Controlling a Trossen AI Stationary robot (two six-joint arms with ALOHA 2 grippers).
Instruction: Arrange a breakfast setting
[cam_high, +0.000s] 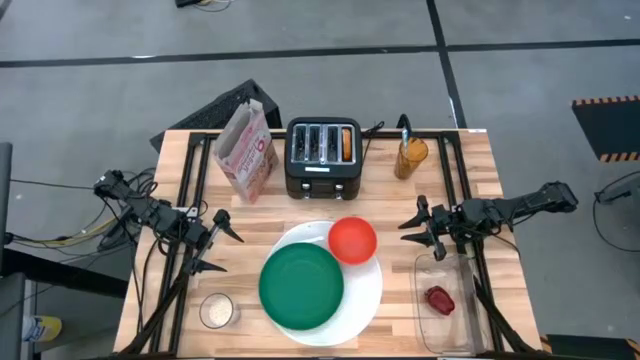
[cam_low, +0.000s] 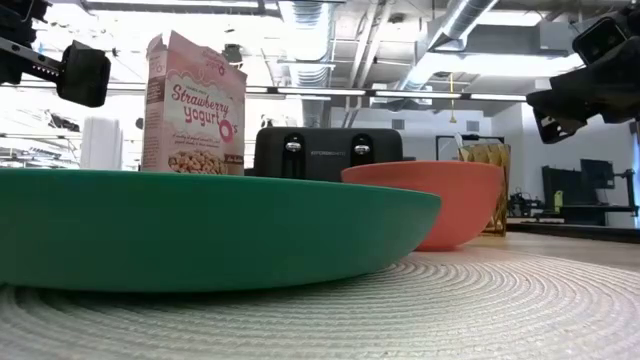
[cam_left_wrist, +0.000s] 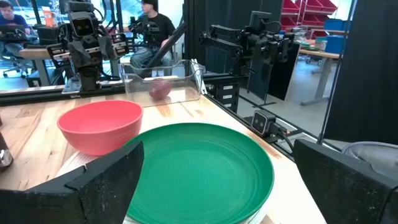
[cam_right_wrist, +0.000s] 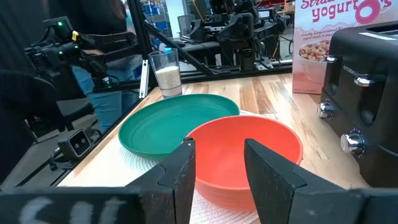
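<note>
A large white round plate (cam_high: 365, 300), woven like a mat in the low view (cam_low: 420, 310), lies at the table's near middle. A green plate (cam_high: 301, 285) and a red bowl (cam_high: 352, 240) rest on it. A bagel (cam_high: 347, 145) sticks up from the black toaster's right slot. A small red food item (cam_high: 439, 299) lies in the clear tub (cam_high: 447, 335). A utensil handle (cam_high: 404, 126) stands in an amber cup (cam_high: 411, 156). My left gripper (cam_high: 225, 252) is open, left of the green plate. My right gripper (cam_high: 418, 232) is open, right of the red bowl.
The black toaster (cam_high: 323, 160) stands at the far middle, with a cereal box (cam_high: 246, 150) to its left. A glass with pale contents (cam_high: 217, 310) stands near the front left. People and other robot arms show beyond the table in the left wrist view (cam_left_wrist: 149, 25).
</note>
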